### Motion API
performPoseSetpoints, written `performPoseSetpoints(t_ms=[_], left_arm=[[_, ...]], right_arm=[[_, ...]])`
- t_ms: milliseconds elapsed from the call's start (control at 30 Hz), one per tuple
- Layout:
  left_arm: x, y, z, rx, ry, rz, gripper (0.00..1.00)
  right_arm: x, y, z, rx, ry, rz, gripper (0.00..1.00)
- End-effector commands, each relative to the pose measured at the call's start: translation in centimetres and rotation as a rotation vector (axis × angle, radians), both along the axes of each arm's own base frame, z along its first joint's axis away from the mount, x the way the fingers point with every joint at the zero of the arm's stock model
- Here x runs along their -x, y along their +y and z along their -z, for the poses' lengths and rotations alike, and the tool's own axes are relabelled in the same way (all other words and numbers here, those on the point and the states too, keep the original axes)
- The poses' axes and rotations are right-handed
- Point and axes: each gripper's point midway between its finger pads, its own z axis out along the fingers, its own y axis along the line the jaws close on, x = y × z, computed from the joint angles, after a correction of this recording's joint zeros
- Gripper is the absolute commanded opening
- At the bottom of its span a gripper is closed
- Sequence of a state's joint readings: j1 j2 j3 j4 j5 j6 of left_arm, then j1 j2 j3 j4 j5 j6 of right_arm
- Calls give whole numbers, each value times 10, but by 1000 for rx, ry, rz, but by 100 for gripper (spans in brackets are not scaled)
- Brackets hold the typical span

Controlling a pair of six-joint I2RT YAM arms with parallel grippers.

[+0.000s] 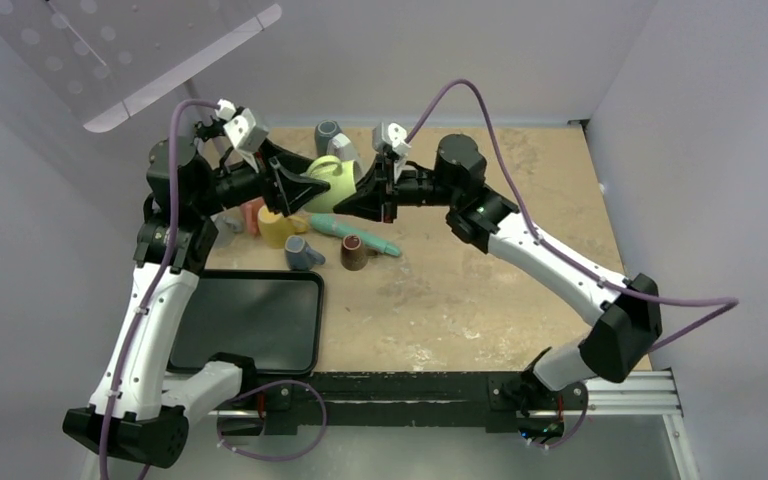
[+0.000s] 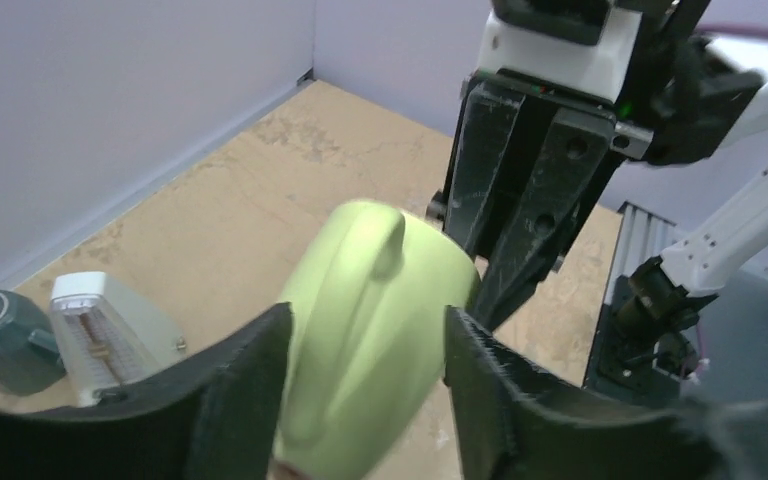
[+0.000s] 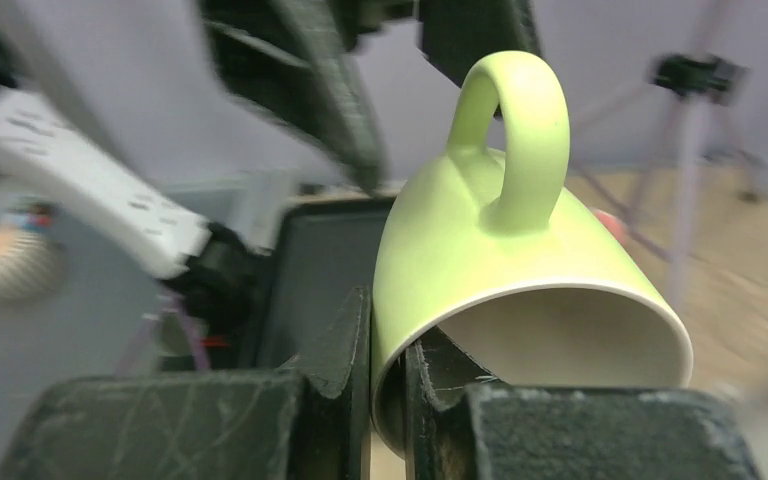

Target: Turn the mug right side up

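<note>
Right tool (image 3: 388, 345) clamped on rim of green mug (image 3: 500, 250). Left tool (image 2: 365, 320) straddles mug body, grip unclear. Mug aloft, on its side, toward far edge of desk (image 1: 480, 290). Uprighting and set-down not yet done.

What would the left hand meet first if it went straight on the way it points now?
The mug: it sits between the fingers of the left hand, so going on would push against it at once. Just beyond is the right hand, pinching the mug's rim.
</note>
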State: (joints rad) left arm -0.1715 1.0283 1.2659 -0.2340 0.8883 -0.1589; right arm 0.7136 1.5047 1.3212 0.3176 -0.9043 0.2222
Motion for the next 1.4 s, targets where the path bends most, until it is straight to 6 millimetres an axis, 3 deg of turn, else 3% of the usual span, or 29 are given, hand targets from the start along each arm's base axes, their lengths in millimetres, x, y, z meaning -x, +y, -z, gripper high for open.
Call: performPoseSetpoints(t_ms=[0,133,233,300,467,567,700,800,933,1033,1200,1367], left_arm=[[12,1,-1,-10,35,8,69],[14,-2,-13,-1,50,36,77],[-12,8,-31,2,115,-102,74],[-20,8,-32,-68,158,-134,69],[-18,-15,-5,-382,193,-84,68],[-15,-24,-3,-457,157,-47,72],[0,-32,29,-591,120,43,73],[-7,-34,61,-638,119,48,72],[-1,-48,85,-701,111,135,71],[-15,-54,100,-721,110,100,70],[-47,-54,97,-727,91,-28,67],[-57,-59,110,-763,88,-57,65]], right_arm=[[-56,-45,-1,201,-336,400,0],[-57,-74,17,361,-502,523,0],[-44,-76,25,470,-648,545,0],[-39,-74,35,577,-749,528,0],[-43,-70,66,869,-925,518,0],[-45,-67,76,981,-981,522,0],[-44,-65,75,1029,-1008,526,0],[-42,-61,78,1041,-1043,513,0],[-39,-58,83,1049,-1049,499,0],[-40,-57,82,1057,-1061,503,0],[-37,-51,84,1036,-1060,479,0],[-42,-45,85,1040,-1064,498,0]])
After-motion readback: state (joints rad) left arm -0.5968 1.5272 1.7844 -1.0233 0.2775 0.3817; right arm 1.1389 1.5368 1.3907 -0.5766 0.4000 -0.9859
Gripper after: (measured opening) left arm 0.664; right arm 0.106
